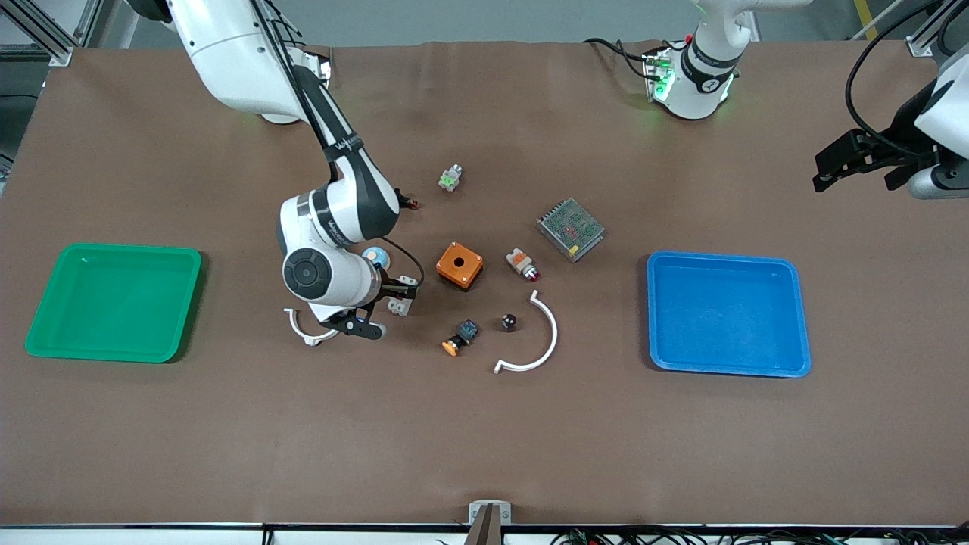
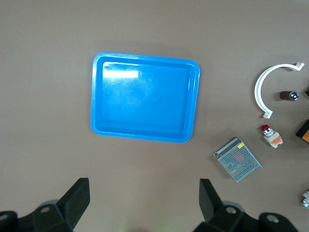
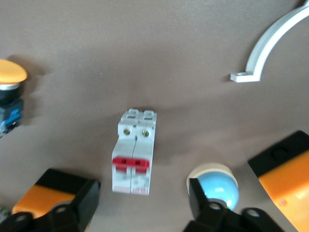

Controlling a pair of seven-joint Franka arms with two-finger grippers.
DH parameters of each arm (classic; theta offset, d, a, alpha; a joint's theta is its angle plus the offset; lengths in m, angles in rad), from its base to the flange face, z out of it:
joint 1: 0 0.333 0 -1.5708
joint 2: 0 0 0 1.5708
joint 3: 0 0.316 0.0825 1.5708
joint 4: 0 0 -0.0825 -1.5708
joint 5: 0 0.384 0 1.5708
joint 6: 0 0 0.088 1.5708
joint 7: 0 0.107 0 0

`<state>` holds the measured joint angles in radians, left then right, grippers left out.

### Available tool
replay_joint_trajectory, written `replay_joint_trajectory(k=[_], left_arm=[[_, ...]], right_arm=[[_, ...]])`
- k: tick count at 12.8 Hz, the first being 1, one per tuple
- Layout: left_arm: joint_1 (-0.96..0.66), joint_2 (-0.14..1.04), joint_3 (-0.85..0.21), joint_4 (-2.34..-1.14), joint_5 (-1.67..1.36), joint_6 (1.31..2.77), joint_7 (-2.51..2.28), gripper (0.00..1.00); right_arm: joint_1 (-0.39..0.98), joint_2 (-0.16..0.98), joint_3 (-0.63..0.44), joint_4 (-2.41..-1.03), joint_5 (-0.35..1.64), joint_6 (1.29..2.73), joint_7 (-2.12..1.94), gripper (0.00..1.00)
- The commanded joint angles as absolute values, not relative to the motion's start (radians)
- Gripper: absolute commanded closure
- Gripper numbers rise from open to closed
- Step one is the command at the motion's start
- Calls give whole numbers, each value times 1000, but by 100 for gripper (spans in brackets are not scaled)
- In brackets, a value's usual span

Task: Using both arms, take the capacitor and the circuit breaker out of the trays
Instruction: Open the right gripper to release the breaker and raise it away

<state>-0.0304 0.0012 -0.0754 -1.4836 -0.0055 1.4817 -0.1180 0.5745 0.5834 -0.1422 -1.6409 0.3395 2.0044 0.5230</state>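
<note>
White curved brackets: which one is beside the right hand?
The smaller white bracket, half hidden under the right hand, toward the green tray. The larger white bracket lies apart, beside the capacitor, toward the blue tray.

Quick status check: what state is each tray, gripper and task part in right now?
Breaker: flat on the table, ungrasped.
Capacitor: on the table, untouched.
Right gripper: open, over the breaker.
Left gripper: open, waiting high near the blue tray.
Blue tray: empty.
Green tray: empty.
</note>
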Motion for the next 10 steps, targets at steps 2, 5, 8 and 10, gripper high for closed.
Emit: replay_joint_trajectory(k=[2,5,8,10], left_arm=[[-34,-18,-80,-1503,-21,1496,-126,0],[-32,-21,-100,-1505,-14,1490,-144,0],[-34,-21,-107,-1505,-9,1486,-169,0],[-32,-23,-117,-1505,-8,1483,-207,0]], right_arm=[[558,373,-178,-1676,338,1808,520,0],[540,150,-198,-1761,198,1688,514,0],[473,17,-199,-1776,125,1573,465,0],[381,-30,-199,-1776,118,1513,373,0]])
